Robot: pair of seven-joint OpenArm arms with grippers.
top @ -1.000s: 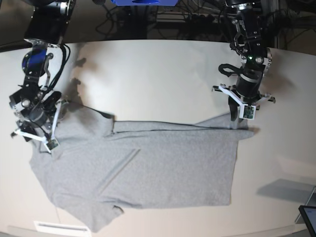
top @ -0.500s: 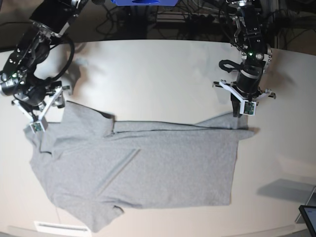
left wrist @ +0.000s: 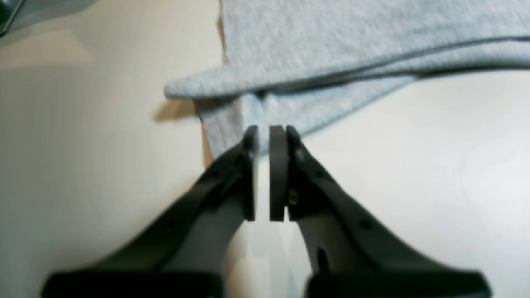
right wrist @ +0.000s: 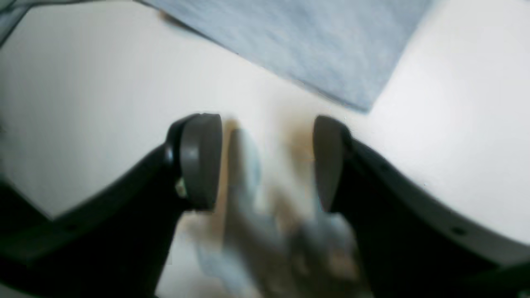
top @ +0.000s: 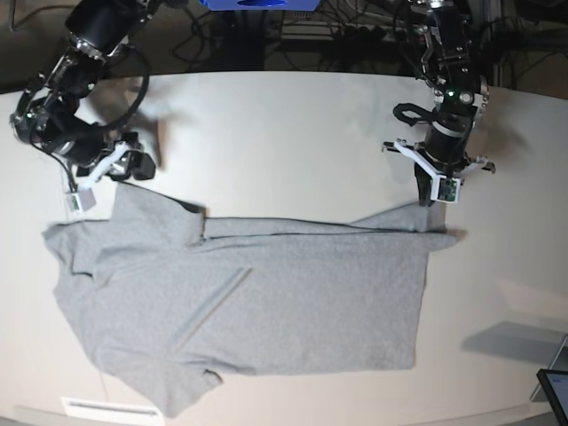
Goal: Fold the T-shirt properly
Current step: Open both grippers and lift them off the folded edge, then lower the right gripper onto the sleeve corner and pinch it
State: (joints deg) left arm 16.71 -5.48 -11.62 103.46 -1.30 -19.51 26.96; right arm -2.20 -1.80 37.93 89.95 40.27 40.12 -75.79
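Note:
The grey T-shirt point(top: 284, 302) lies spread on the white table point(top: 284, 133), plain side up, with one fold line along its far edge. My left gripper point(top: 427, 201) stands at the shirt's far right corner. In the left wrist view it point(left wrist: 263, 131) is shut, with the T-shirt's point(left wrist: 331, 45) edge creasing into its tips. My right gripper point(top: 131, 167) hovers above the table just beyond the shirt's far left corner. In the blurred right wrist view it point(right wrist: 265, 161) is open and holds nothing, with a corner of the T-shirt point(right wrist: 298, 45) ahead of it.
A dark screen corner point(top: 555, 390) pokes in at the bottom right, and a white strip point(top: 98, 408) lies by the near edge. Cables and dark equipment point(top: 337, 35) line the table's far side.
The right arm has moved away from the shirt's left sleeve and swung toward the far side of the table. The left gripper has closed at the far right corner.

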